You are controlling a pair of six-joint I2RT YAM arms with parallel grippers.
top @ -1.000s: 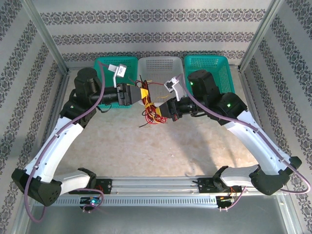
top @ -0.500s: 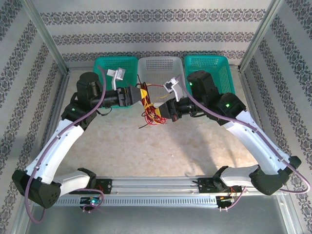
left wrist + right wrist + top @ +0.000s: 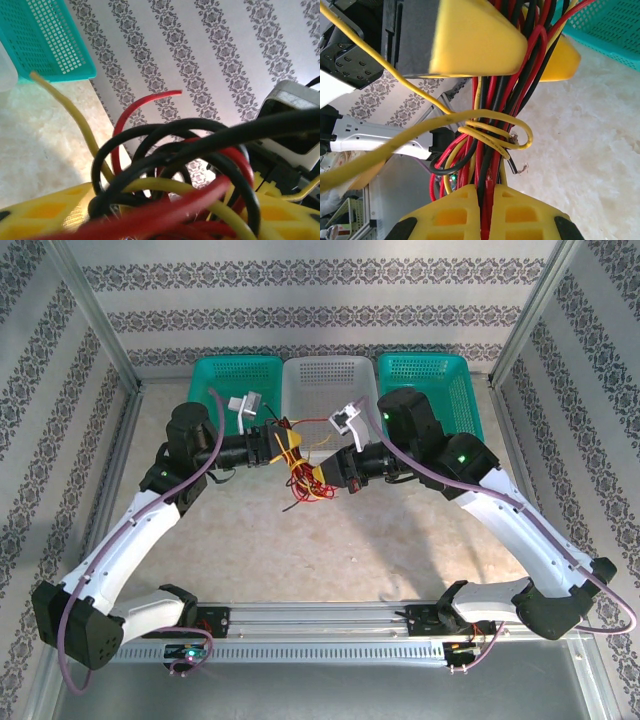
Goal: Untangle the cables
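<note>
The cables (image 3: 306,476) are a knotted bundle of yellow, red and black wires held above the table between the two arms. My left gripper (image 3: 282,448) is closing on the bundle's left end; in the left wrist view its yellow fingers (image 3: 45,210) flank the loops of the cables (image 3: 190,165). My right gripper (image 3: 329,473) is shut on the right end. In the right wrist view the cables (image 3: 492,145) run out of its jaws (image 3: 491,192) up to the left gripper's fingers (image 3: 475,40). A yellow wire is coiled round the bundle there.
Three baskets stand in a row at the back: teal (image 3: 225,375), pale grey (image 3: 325,375) and teal (image 3: 425,370). Metal frame posts rise at both sides. Purple arm cables hang along both arms. Bare tabletop (image 3: 320,540) lies in front of the bundle.
The left gripper's jaws have closed in on the bundle, and that arm has moved down slightly. The bundle now hangs more level between the grippers. The right gripper has kept its grip.
</note>
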